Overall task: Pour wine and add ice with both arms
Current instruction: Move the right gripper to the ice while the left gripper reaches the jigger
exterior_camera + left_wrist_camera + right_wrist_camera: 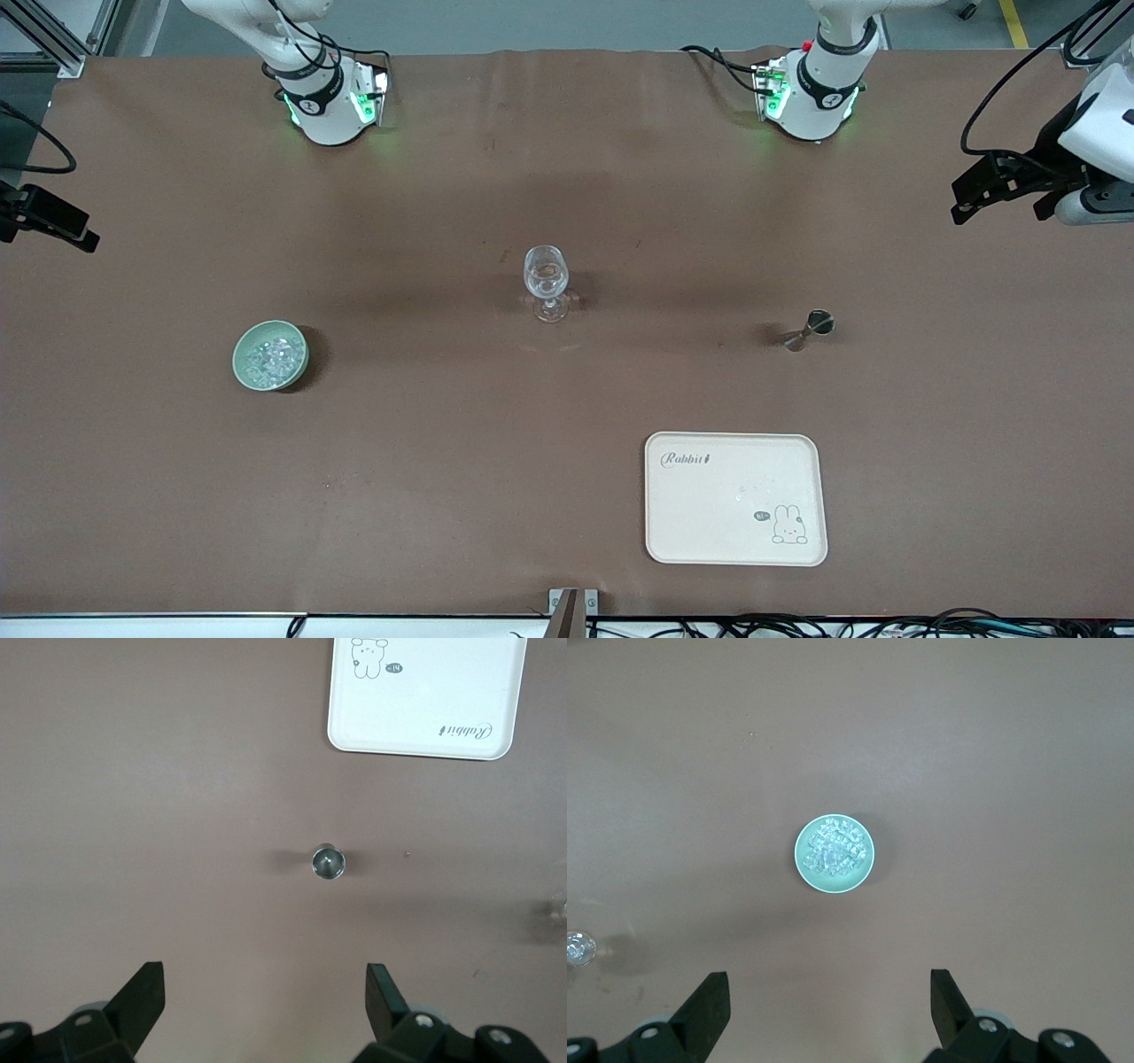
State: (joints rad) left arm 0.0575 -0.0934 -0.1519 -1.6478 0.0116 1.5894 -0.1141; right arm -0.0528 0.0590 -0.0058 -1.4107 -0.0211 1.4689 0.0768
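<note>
My left gripper (264, 999) is hanging wide open high over the upright jigger (328, 861); my right gripper (830, 1005), equally wide, over the ice (834, 850) heaped in the bowl (806, 866). Glass (545, 282) is standing upright mid-table.

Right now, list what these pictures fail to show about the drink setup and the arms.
- Right gripper: in the front view only a dark piece at the frame's edge; its own wrist view shows the fingers open.
- Metal jigger: contents too small to tell in any view.
- Wine glass: fill level unclear; cut off in the right wrist view.
- Ice in the green bowl: pieces too small to count.
</note>
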